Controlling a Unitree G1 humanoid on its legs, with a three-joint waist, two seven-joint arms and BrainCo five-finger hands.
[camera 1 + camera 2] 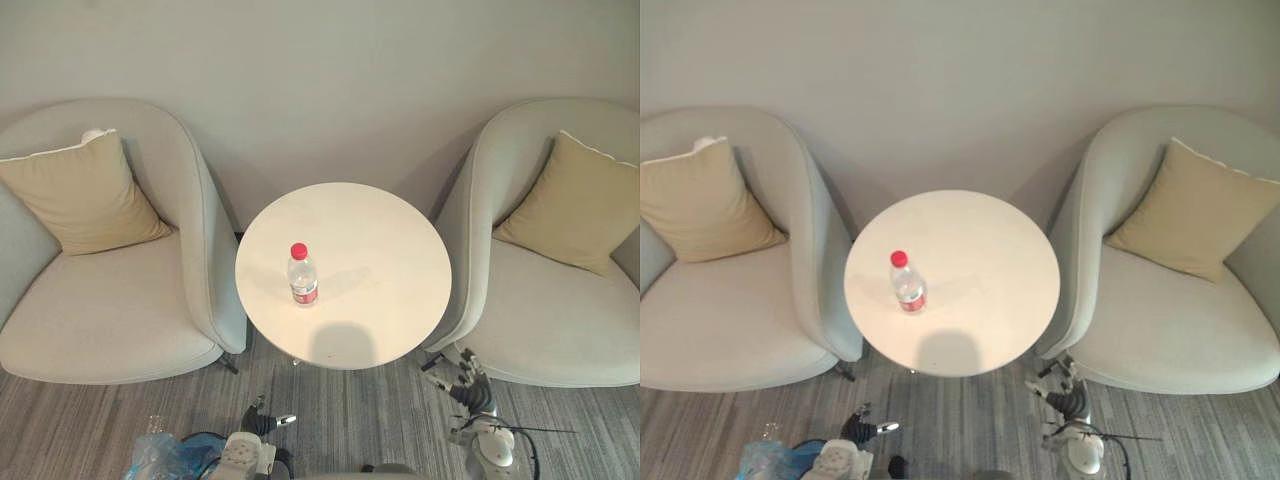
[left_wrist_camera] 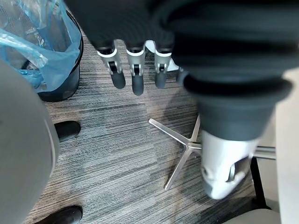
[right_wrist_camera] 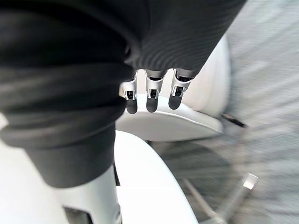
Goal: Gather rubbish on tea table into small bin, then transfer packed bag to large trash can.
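A clear plastic bottle [image 1: 302, 275] with a red cap and red label stands upright on the round white tea table [image 1: 380, 270], left of its middle. The small dark bin [image 2: 56, 88], lined with a blue plastic bag [image 1: 165, 458], stands on the carpet at the lower left. My left hand [image 1: 262, 420] hangs low between the bin and the table's front edge, its fingers [image 2: 135, 74] relaxed and empty. Low by the right armchair's front corner is my right hand [image 1: 468, 385], also open, with its fingers [image 3: 150, 98] holding nothing.
Two grey armchairs flank the table, left [image 1: 110, 320] and right [image 1: 560, 330], each with a beige cushion. The table's metal star base [image 2: 184, 149] spreads on the striped grey carpet under the tabletop. My dark feet [image 2: 67, 129] stand near the bin.
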